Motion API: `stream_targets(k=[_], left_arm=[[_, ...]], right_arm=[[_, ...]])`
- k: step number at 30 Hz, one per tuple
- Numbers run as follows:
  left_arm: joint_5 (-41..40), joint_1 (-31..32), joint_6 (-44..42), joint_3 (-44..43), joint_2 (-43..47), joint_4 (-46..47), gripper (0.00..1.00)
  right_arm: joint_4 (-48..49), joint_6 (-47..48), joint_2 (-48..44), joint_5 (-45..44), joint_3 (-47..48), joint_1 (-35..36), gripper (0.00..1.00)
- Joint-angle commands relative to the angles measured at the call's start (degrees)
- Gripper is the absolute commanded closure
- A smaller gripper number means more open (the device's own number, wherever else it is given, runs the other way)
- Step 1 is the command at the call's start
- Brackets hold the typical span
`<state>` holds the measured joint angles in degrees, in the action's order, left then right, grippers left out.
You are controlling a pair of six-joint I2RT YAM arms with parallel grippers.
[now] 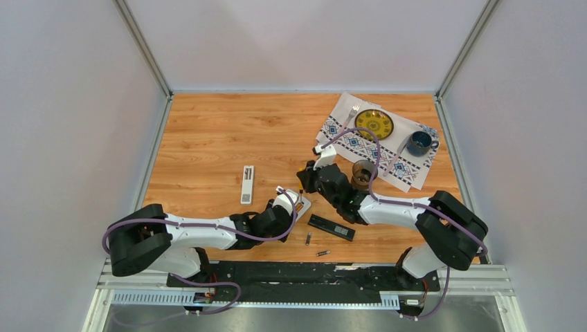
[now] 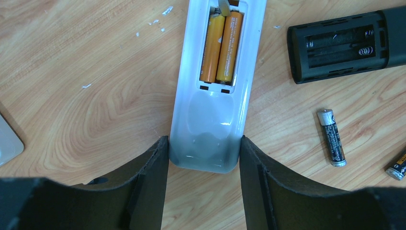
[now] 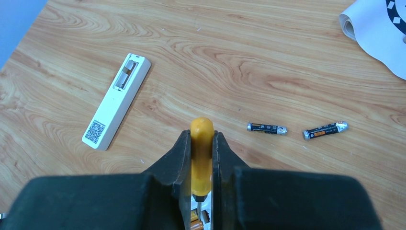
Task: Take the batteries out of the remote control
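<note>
cloth (image 1: pixel 410 168): patterned, far right | plate (image 1: pixel 374 124): yellow, on cloth | mug (image 1: pixel 419 142): blue, on cloth | glass (image 1: pixel 363 173): brown, at cloth edge

Bright, even light, faint shadows, slight glare on the white remote (image 2: pixel 210 143).

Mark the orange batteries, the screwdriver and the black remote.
orange batteries (image 2: pixel 229 45): left wrist view, middle of one cell.
screwdriver (image 3: pixel 201 153): right wrist view, yellow handle.
black remote (image 2: pixel 337 48): left wrist view, empty battery bay.
</note>
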<state>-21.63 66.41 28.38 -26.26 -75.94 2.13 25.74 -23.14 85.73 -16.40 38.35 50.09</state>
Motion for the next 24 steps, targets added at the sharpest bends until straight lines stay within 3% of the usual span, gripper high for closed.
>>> stream_targets(k=[1, 8, 17, 24], left_arm=[[3.96, 0.21, 1.77, 0.95, -2.98, -3.71, 0.77], [4.14, 0.12, 1.68, 0.86, -3.25, -3.54, 0.79], [3.96, 0.12, 1.94, 1.56, -2.46, -3.1, 0.82], [4.23, 0.21, 1.94, 1.65, -2.72, -2.75, 0.83]], right_arm=[[6.24, 1.78, -0.04, -3.28, -1.87, 0.45, 1.0], [11.61, 1.16, 1.8, -7.58, -4.33, 4.22, 1.0], [21.63, 0.03, 3.04, -21.11, -10.04, 8.19, 1.0], [27.96, -0.59, 3.12, -21.66, -12.77, 8.19, 1.0]])
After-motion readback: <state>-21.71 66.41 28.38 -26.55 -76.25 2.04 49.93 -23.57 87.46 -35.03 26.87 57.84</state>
